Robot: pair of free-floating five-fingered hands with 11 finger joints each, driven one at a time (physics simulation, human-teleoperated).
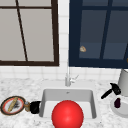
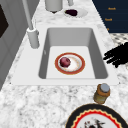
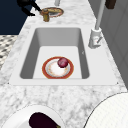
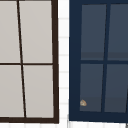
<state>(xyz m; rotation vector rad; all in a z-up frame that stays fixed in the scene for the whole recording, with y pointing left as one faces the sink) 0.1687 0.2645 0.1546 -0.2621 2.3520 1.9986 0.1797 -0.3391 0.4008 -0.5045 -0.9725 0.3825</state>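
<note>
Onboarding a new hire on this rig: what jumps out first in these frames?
A big red ball at the sink's front edge dominates the front view. Inside the sink basin, the side views show a red-rimmed plate carrying a dark red round fruit. The left hand hovers over the counter's front edge beside a small jar, and the right hand hovers near a plate with an eggplant.

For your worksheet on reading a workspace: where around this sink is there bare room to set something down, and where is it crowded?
Bare counter lies along the front edge of the sink, and behind the basin beside the faucet. The basin floor is free around the red-rimmed plate holding a dark red ball. It is crowded at the left, where the left hand, jar and patterned plate are close, and at the right by the right hand and eggplant plate.
</note>
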